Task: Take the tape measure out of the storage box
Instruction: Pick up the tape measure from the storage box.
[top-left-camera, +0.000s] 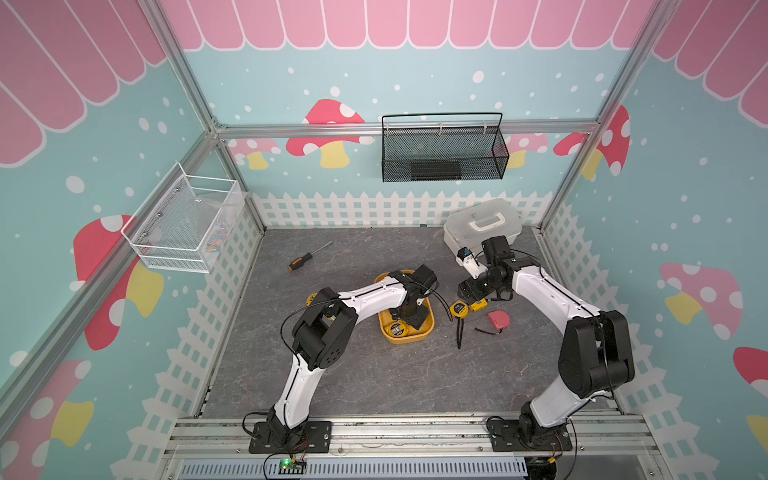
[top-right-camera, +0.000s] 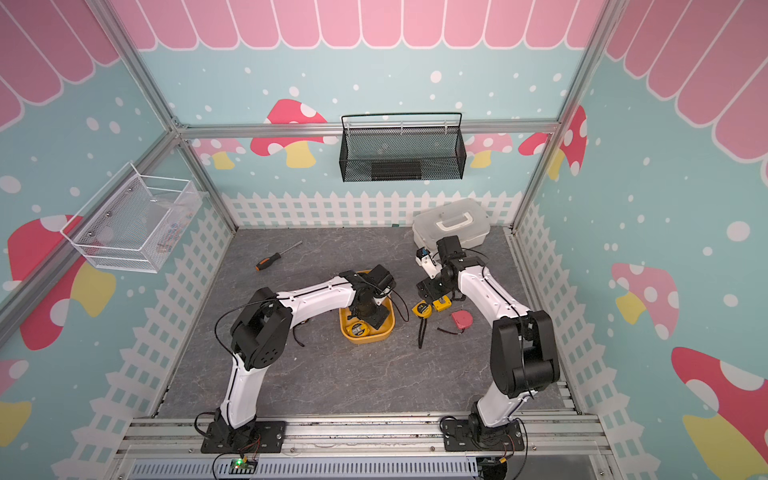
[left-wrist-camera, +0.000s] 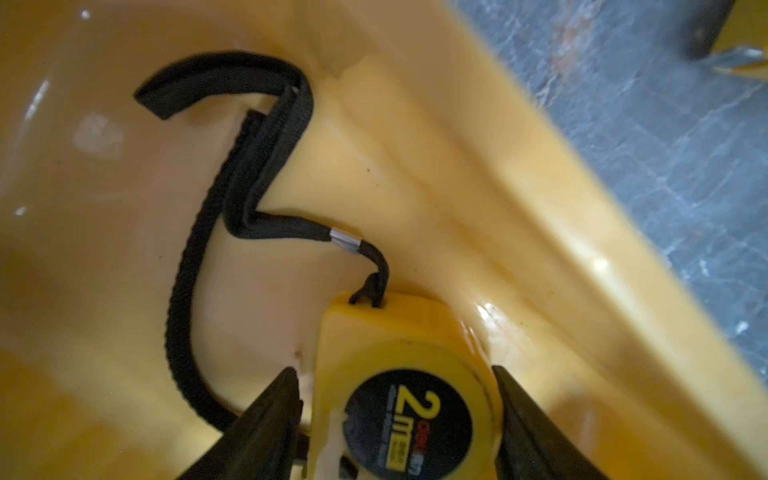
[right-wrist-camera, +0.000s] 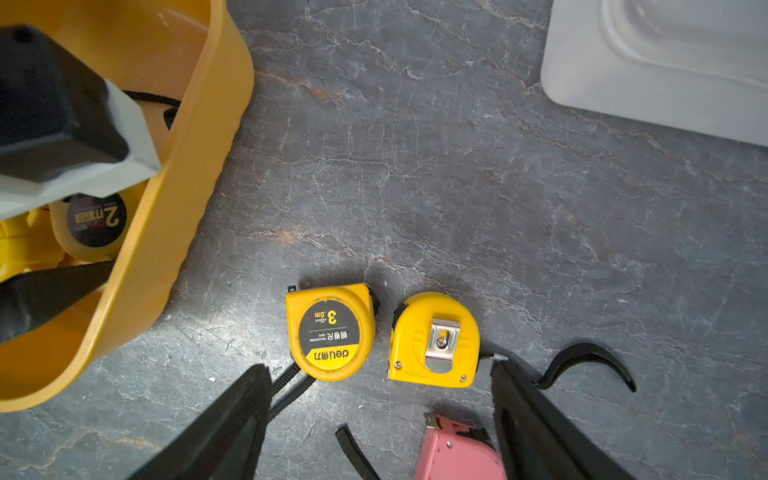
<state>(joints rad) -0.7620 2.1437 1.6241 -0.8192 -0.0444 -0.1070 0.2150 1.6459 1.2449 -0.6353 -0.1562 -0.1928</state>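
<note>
The storage box (top-left-camera: 405, 340) is a shallow yellow tray at the middle of the table, also seen in the other top view (top-right-camera: 365, 338). In it lies a yellow tape measure (left-wrist-camera: 407, 407) with a black "2m" label and a black wrist strap (left-wrist-camera: 187, 291). My left gripper (left-wrist-camera: 395, 374) reaches down into the box and stands open astride the tape measure. One finger touches its side and a thin gap shows at the other. My right gripper (right-wrist-camera: 378, 368) hangs open over the table to the right of the box, holding nothing.
Two yellow tape measures (right-wrist-camera: 330, 332) (right-wrist-camera: 434, 338) and a pink one (right-wrist-camera: 457, 453) lie on the table under my right gripper. A white lidded case (top-left-camera: 482, 224) stands at the back right and a screwdriver (top-left-camera: 305, 259) lies at the back left. A black mesh basket (top-left-camera: 442, 149) hangs on the back wall.
</note>
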